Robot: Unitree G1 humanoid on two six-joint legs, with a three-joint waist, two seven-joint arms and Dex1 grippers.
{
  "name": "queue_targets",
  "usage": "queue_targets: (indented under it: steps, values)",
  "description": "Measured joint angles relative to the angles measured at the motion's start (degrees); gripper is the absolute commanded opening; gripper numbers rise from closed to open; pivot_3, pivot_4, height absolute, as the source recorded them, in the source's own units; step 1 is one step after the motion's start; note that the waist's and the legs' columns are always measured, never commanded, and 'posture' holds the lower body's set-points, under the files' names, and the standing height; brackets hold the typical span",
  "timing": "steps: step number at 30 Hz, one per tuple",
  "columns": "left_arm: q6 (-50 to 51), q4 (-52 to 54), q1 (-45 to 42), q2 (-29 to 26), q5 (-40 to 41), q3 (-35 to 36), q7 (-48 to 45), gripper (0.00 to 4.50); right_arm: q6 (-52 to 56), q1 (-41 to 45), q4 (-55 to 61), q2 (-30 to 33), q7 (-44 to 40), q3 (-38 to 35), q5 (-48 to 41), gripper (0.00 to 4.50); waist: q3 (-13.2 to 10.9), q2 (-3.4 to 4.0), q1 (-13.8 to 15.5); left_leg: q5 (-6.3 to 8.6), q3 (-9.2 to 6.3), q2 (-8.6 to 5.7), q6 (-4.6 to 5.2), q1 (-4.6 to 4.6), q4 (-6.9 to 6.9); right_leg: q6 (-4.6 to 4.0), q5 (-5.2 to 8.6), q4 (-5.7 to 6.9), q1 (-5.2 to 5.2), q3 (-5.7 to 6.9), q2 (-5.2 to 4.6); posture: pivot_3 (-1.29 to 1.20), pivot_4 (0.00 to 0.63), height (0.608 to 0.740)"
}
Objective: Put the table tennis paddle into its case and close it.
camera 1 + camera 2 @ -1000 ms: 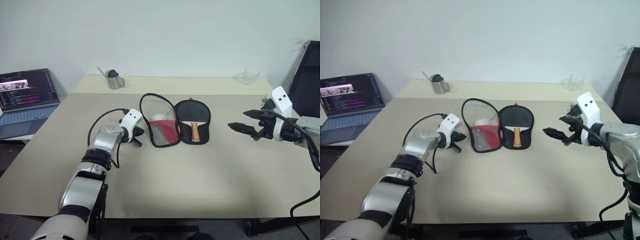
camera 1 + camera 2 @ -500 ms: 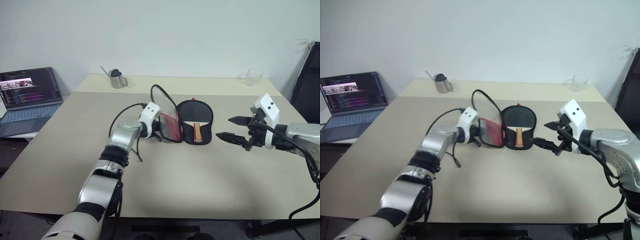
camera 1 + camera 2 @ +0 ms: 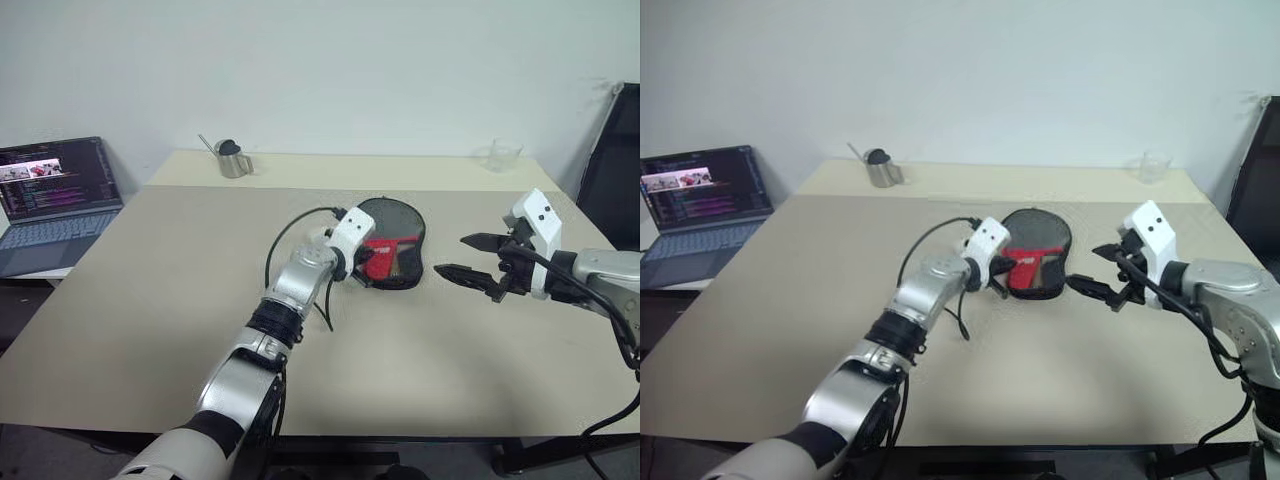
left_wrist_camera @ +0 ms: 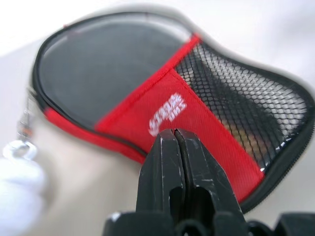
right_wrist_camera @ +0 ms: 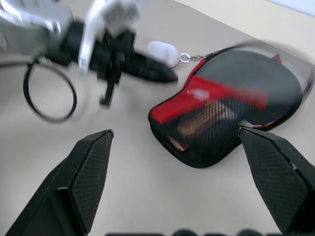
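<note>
The case (image 3: 392, 243) lies folded shut over the paddle (image 5: 206, 120), toward the far edge of the tabletop (image 3: 150, 300), near the middle of that edge. The left claw (image 3: 366, 262) has its fingers pressed together and holds nothing, just at the red panel. The right claw (image 3: 452, 256) is spread wide, near the case. The risk is that the flap springs open, because the zip looks not closed; a push can also slide the case away.

A: Where's the case (image 3: 391, 243)?
B: Mid-bench (image 3: 150, 300), paddle (image 5: 206, 118) inside, between the left pincer (image 3: 366, 262) and right pincer (image 3: 452, 255).
A: Behind?
B: Metal cup (image 3: 231, 159) far-left, laptop (image 3: 52, 200) off the bench's left side.
</note>
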State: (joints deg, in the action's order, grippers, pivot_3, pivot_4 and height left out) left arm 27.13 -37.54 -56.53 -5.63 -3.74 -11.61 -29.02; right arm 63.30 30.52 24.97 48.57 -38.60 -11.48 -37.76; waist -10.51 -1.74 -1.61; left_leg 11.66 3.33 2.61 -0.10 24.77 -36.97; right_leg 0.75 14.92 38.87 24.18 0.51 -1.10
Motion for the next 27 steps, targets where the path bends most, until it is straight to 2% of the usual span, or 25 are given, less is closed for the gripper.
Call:
queue_targets:
  steps: [5,7,10,13,14,16,19,27]
  values:
    - [-4.1,-4.1,0.0,-3.0,-1.4,-0.3,0.7,0.05,0.2,-0.5,0.0,0.1,1.6,-2.0,-0.6,4.5,0.0,0.0,-0.1,0.0,-0.02,0.03,0.0,-0.03,-0.01,-0.01,0.0,0.06,0.0,0.01,0.06,0.0,0.15,0.74]
    - [-6.0,-4.7,-0.5,-5.4,-0.8,0.8,-1.3,0.05,1.2,0.9,-0.8,-2.2,4.1,-2.0,-0.6,4.5,0.0,0.0,-0.1,-0.01,0.01,0.06,-0.01,-0.04,-0.03,-0.02,-0.01,0.07,0.0,0.01,0.05,0.0,0.15,0.74]
    - [-7.7,-0.2,-0.4,-9.3,4.3,2.7,-12.0,0.05,4.3,5.7,-5.2,-9.0,11.3,-1.8,0.6,4.5,0.0,0.0,-0.3,-0.06,0.07,0.08,-0.08,-0.05,-0.04,-0.04,-0.02,0.09,0.02,0.03,0.03,0.0,0.15,0.74]
    - [-8.3,12.8,1.6,-16.1,13.1,4.8,-28.5,0.05,8.7,8.3,-11.6,-15.4,18.6,-0.4,3.3,4.5,0.0,0.03,-0.2,-0.08,0.04,0.11,-0.14,-0.04,0.04,-0.36,-0.16,0.09,0.03,0.0,-0.02,0.0,0.15,0.74]
    - [-7.9,15.4,2.3,-18.5,14.9,5.4,-31.6,0.2,9.5,8.5,-13.5,-17.2,20.1,-0.1,4.0,4.5,0.0,0.07,-0.1,-0.08,0.03,0.1,-0.14,-0.04,0.05,-0.38,-0.15,0.1,0.03,0.0,-0.02,0.0,0.15,0.74]
    - [-5.5,17.4,3.9,-22.7,17.0,6.5,-35.8,0.57,10.3,8.9,-17.0,-19.7,22.5,0.4,5.5,4.5,0.1,0.15,-0.1,-0.08,0.03,0.08,-0.13,-0.05,0.05,-0.38,-0.14,0.11,0.03,0.0,0.0,0.0,0.15,0.74]
    - [-1.9,17.5,8.4,-27.7,17.9,6.9,-38.7,1.6,9.8,9.8,-22.7,-23.2,25.2,0.5,7.9,4.5,0.1,0.15,-0.2,-0.08,0.01,0.08,-0.11,-0.04,0.02,-0.36,-0.14,0.11,0.03,0.03,0.01,0.0,0.15,0.74]
    - [1.6,22.1,12.9,-33.5,20.7,10.1,-39.6,4.28,6.5,12.4,-30.8,-26.3,26.2,0.4,10.1,4.5,0.1,0.13,0.1,-0.08,-0.02,0.07,-0.1,0.0,0.0,-0.35,-0.14,0.08,0.02,0.05,0.01,0.0,0.15,0.74]
